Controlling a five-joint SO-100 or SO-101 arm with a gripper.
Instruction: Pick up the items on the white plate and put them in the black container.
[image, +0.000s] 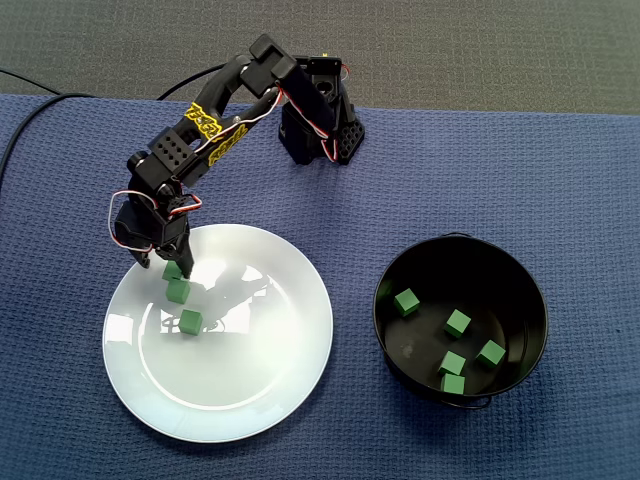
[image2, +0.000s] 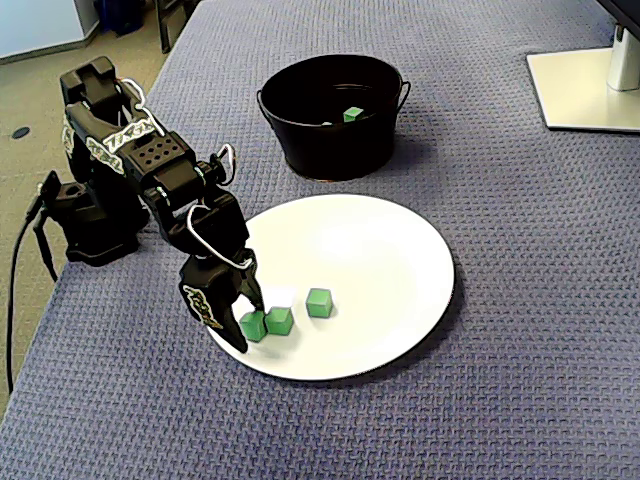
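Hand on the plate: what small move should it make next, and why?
Probably close on the cube. The hand is down on the plate, open, with that cube seemingly between its fingers; two more wait beside it.

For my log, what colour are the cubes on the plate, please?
Green; the cubes show best in a fixed view.
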